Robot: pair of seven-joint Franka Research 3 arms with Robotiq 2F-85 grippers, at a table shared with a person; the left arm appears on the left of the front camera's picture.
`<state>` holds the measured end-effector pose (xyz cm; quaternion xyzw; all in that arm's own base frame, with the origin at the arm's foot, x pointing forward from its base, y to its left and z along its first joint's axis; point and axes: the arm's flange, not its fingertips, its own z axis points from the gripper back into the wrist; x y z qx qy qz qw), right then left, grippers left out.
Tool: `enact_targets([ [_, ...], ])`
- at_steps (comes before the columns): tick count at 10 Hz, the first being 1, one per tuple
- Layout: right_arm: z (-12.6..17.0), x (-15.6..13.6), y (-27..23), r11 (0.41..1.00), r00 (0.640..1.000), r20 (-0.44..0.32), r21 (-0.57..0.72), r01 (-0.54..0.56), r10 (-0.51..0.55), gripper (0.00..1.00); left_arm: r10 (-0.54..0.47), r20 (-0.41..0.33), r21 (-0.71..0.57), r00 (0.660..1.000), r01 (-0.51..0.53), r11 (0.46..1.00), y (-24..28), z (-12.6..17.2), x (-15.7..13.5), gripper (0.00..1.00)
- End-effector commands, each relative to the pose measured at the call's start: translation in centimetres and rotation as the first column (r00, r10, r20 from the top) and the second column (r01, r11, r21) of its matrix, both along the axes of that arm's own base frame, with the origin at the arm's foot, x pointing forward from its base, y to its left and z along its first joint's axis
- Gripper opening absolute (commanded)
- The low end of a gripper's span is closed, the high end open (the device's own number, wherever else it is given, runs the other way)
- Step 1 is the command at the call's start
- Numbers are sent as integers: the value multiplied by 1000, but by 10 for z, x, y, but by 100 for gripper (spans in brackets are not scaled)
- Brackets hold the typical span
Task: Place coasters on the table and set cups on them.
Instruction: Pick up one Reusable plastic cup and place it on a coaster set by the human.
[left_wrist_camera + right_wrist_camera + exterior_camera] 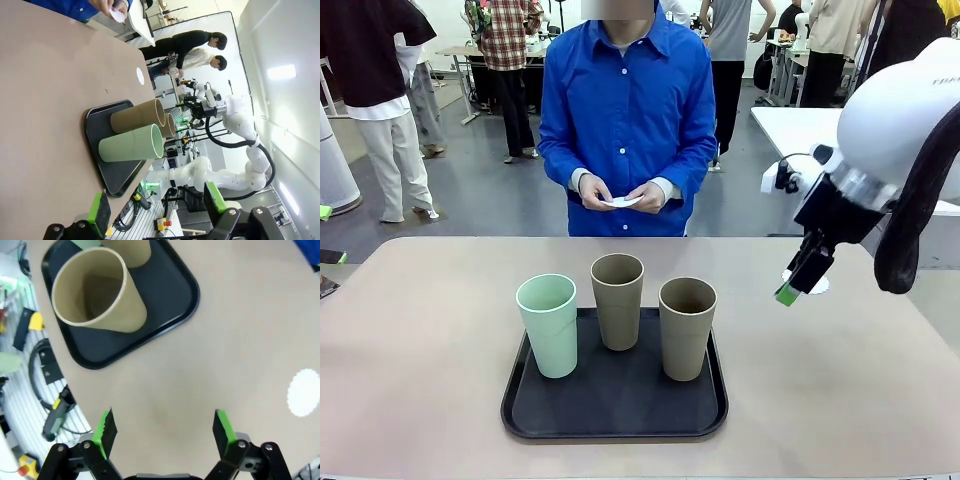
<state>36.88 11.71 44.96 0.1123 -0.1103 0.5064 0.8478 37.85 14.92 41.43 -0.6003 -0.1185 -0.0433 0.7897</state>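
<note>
Three cups stand upright on a black tray [530,410]: a mint one [548,325] at the left, a tan one [618,300] behind the middle and a tan one [687,327] at the right. One white coaster [819,286] lies on the beige table [420,350] right of the tray. My right gripper [795,285] hovers open just in front of it; in its wrist view the gripper [164,430] is empty, with the coaster [304,392] to the right and the nearest tan cup [95,292] far off. My left gripper [156,202] is open and empty, well away from the mint cup [131,143].
A person in a blue shirt stands at the far side holding white coasters [622,202] in both hands. Bare tabletop lies on either side of the tray [175,305]. A white table stands behind at the right.
</note>
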Motion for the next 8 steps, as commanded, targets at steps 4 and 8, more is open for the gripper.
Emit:
enact_targets([
  [4, 0, 0, 0, 1000, 1000, 0, 0, 0, 0, 100, -3, 9, -7, 1000, 3, 1000, 1, 1, -1, 100],
  [8, -7, -1, -25, 982, 995, 36, 161, -102, 97, 100, -3, 9, -7, 1000, 3, 1000, 1, 1, -1, 100],
])
